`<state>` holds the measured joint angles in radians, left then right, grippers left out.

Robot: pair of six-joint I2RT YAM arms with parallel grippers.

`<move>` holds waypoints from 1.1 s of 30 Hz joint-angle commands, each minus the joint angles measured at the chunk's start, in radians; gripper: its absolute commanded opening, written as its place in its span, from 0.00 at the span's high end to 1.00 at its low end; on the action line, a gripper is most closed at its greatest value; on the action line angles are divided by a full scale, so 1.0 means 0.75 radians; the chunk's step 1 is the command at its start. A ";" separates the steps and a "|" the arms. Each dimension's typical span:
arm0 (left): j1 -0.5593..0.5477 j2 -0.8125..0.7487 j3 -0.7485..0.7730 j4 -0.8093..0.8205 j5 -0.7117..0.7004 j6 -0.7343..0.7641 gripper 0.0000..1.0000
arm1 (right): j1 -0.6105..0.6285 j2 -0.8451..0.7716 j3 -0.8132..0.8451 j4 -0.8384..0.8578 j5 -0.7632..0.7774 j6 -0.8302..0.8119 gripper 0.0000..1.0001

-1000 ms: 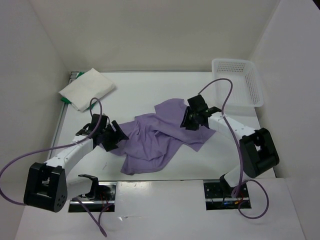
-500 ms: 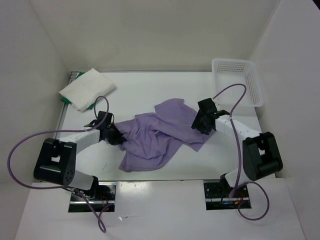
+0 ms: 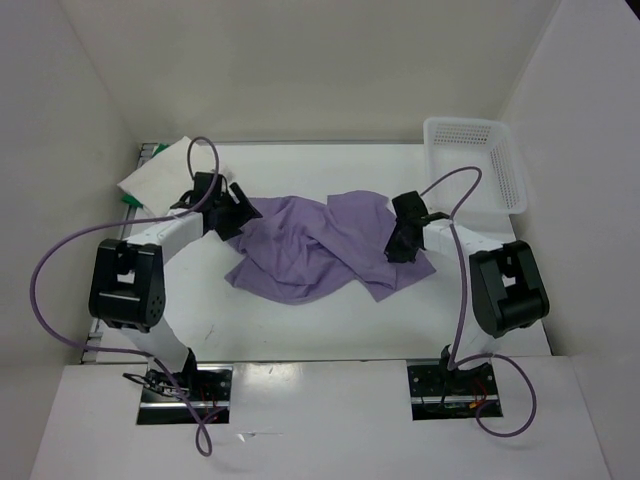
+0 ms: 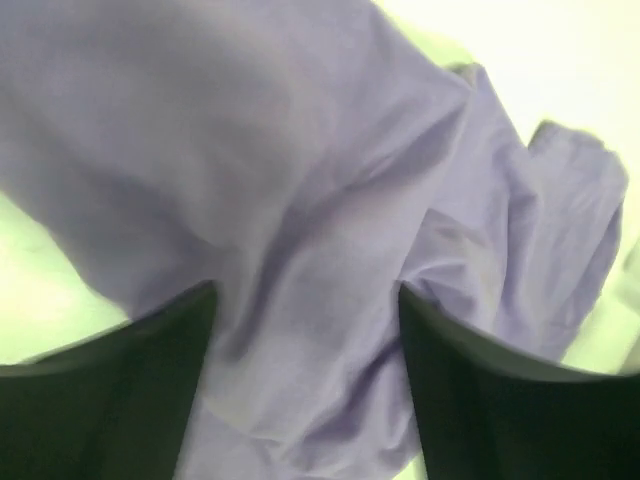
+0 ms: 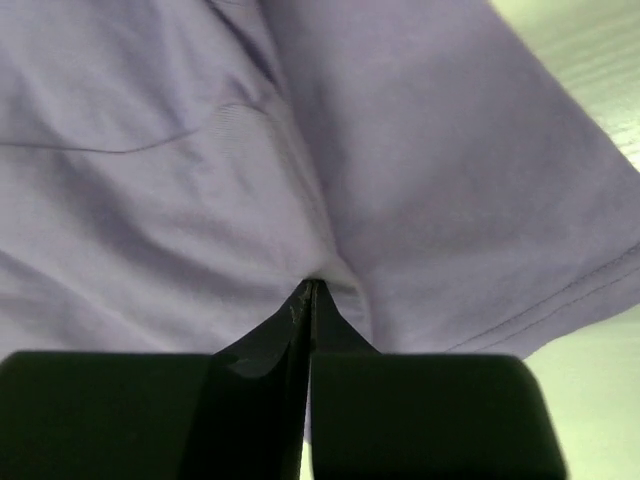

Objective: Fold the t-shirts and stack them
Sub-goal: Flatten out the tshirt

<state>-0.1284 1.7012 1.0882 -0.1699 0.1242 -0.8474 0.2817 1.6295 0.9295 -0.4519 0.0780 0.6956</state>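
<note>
Pinched together on a fold of the lavender t-shirt (image 3: 305, 250), the right gripper (image 5: 310, 292) shows in its wrist view as two dark fingers (image 5: 265, 350) meeting in a thin seam at the lower middle of the frame. A small tuck of cloth is drawn into their tip, and a stitched hem runs across the lower right. In the top view this gripper (image 3: 399, 247) sits on the garment's right side, right of the frame's centre.

The left gripper (image 4: 305, 300) has its fingers (image 4: 120, 400) apart. They fill the lower corners of the blurred left wrist view, and purple cloth spreads across the gap between them. Seen from above, this gripper (image 3: 238, 208) is at the shirt's upper left edge.

The lavender shirt lies crumpled and unfolded across the middle of the table (image 3: 300, 170), stretching between the two grippers.

The white t-shirt (image 3: 160, 175) lies folded in the upper left, just beside the left arm's wrist. A sliver of the green t-shirt (image 3: 129, 201) shows under its lower edge.

The white lattice basket (image 3: 470, 125) stands at the upper right, apart from the cloth.
</note>
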 commanded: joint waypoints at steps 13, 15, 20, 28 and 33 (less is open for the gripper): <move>0.173 -0.720 -0.595 -0.201 -0.039 -0.087 0.48 | -0.067 0.012 0.503 0.022 -0.219 -0.034 0.98; 0.173 -0.755 -0.677 -0.148 -0.025 -0.174 0.53 | -0.067 -0.021 0.477 0.034 -0.255 -0.034 0.94; 0.173 -0.702 -0.770 -0.068 0.004 -0.232 0.56 | -0.067 -0.150 0.301 0.077 -0.325 -0.046 0.89; 0.173 -0.518 -0.770 0.057 0.008 -0.220 0.45 | -0.067 -0.356 0.099 0.077 -0.337 -0.058 0.83; 0.157 -0.517 -0.770 0.057 -0.006 -0.220 0.57 | -0.067 -0.300 0.041 0.065 -0.182 -0.058 0.65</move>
<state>-0.0055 1.2999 0.5121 -0.1410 0.1349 -1.0042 0.2356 1.3777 0.9867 -0.4198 -0.1360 0.6674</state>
